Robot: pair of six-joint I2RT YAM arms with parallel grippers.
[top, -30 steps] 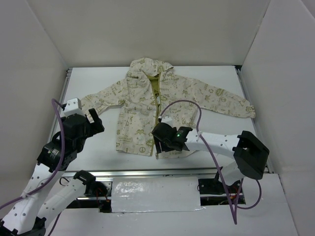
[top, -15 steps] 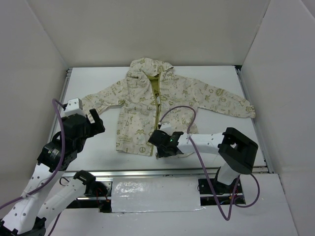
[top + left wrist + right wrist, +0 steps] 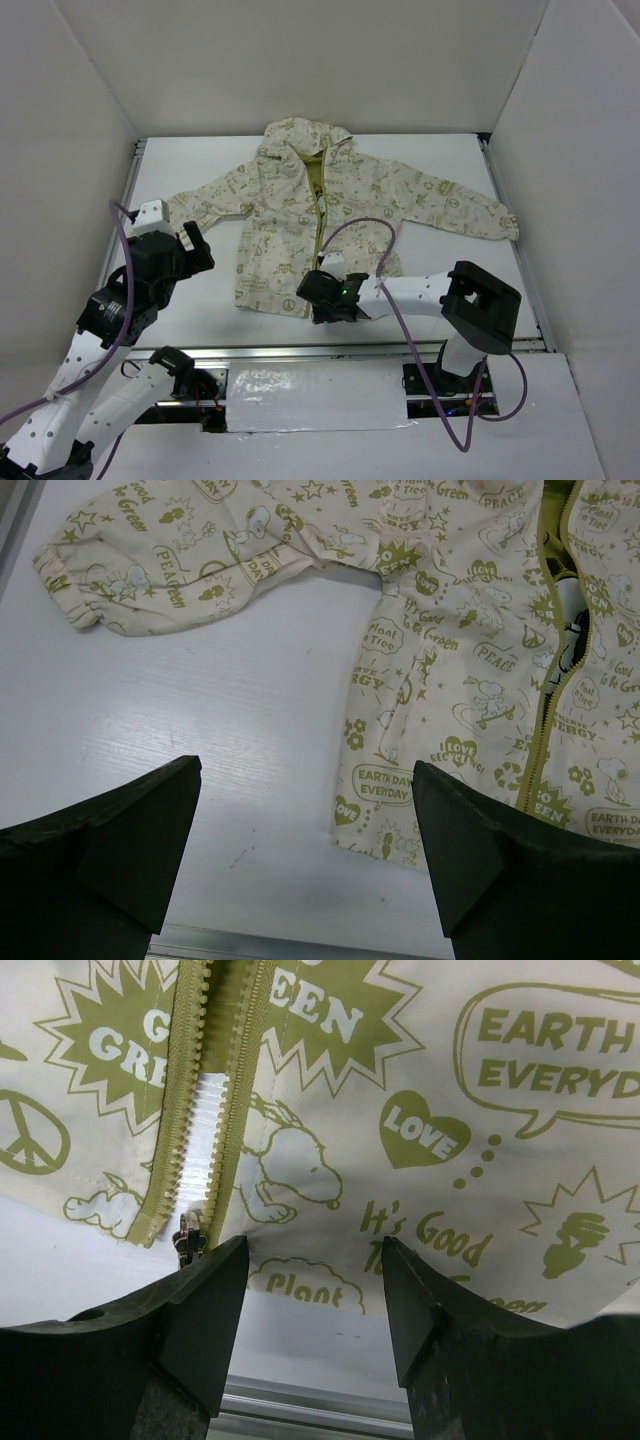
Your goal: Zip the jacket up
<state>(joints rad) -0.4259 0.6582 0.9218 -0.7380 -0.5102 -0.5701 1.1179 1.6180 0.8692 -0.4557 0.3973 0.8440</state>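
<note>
The cream jacket (image 3: 300,215) with olive doodle prints lies flat on the white table, hood at the far side, sleeves spread. It also shows in the left wrist view (image 3: 470,650) and the right wrist view (image 3: 440,1090). Its olive zipper strip (image 3: 205,1090) is parted at the bottom hem, and a dark metal slider (image 3: 188,1240) sits at the hem next to my right gripper's left finger. My right gripper (image 3: 322,305) (image 3: 312,1295) is open, low over the hem's right panel. My left gripper (image 3: 192,248) (image 3: 305,860) is open and empty, above bare table left of the jacket.
A metal rail (image 3: 330,350) runs along the table's near edge, close under the right gripper. White walls enclose the table on three sides. The right arm's purple cable (image 3: 365,225) loops over the jacket's front.
My right gripper has moved down onto the bottom hem at the zipper. The left arm has barely moved.
</note>
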